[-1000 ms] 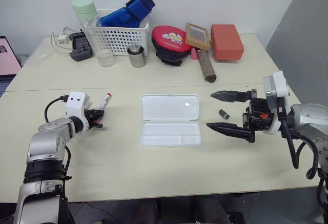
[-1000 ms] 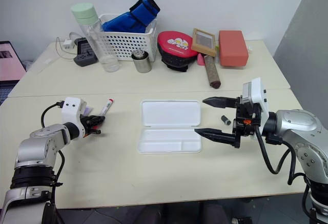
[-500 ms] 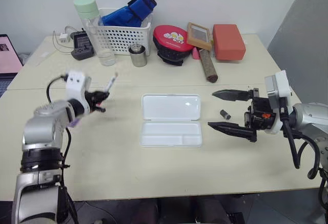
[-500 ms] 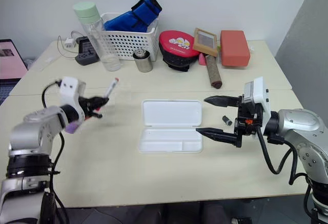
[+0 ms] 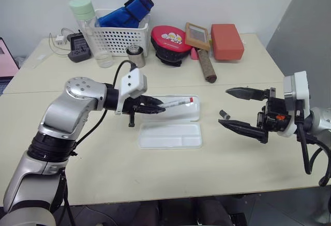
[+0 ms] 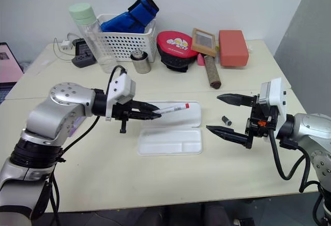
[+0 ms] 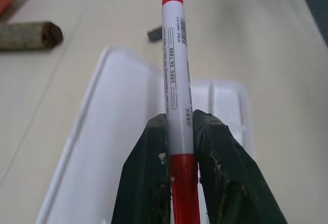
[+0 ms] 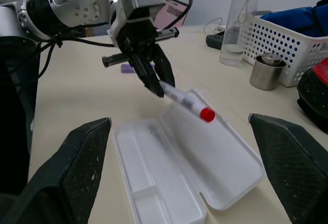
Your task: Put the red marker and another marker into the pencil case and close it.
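Observation:
My left gripper point(image 5: 158, 107) is shut on the red marker point(image 5: 176, 102), a slim white barrel with a red cap. It holds the marker near its capped end, and the barrel points right, above the lid half of the pencil case point(image 5: 170, 135). The white case lies open and flat in the middle of the table, and both halves look empty. In the left wrist view the marker point(image 7: 174, 80) sticks out between my fingers point(image 7: 146, 172) over the case point(image 7: 102, 147). Another marker point(image 8: 126, 68), lilac, lies on the table behind the left arm. My right gripper point(image 5: 225, 107) stands open to the right of the case, holding nothing.
A tiny dark cylinder point(image 5: 224, 115) lies between the case and my right gripper. Along the back stand a clear bottle point(image 5: 90, 29), a white basket point(image 5: 121, 37) with a blue item, a metal tin point(image 5: 135, 56), a red round case point(image 5: 171, 42), a framed brush point(image 5: 199, 35), a brown roll point(image 5: 207, 68) and a red box point(image 5: 226, 41).
My left arm has lifted the red marker off the table at the left and carried it right over the open case, turning the wrist so the marker points right. The right gripper has stayed put.

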